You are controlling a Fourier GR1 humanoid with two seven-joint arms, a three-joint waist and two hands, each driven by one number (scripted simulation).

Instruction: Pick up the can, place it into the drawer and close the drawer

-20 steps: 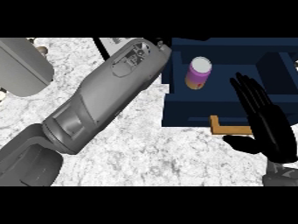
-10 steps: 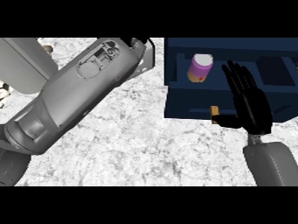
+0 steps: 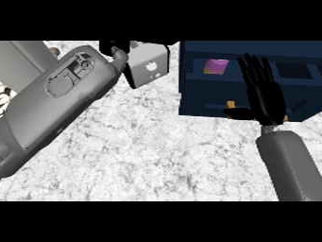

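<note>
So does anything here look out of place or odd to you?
Nothing looks spilled or broken. The can stands inside the open drawer, where it belongs. The right hand is flat and open against the drawer's front. The left hand is mostly cut off by the top edge of the view, so I can't judge it.

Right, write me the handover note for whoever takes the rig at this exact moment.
Right hand: open, fingers straight, flat against the front of the drawer, holding nothing.
Left hand: mostly cut off by the top edge of the view; I can't tell whether its fingers are open or shut.
Can: standing inside the open drawer, in the left compartment.
Done: the can is picked up and placed in the drawer.
Left: the drawer is not closed; from where the right hand sits, pushing the front in looks like the next move.
</note>
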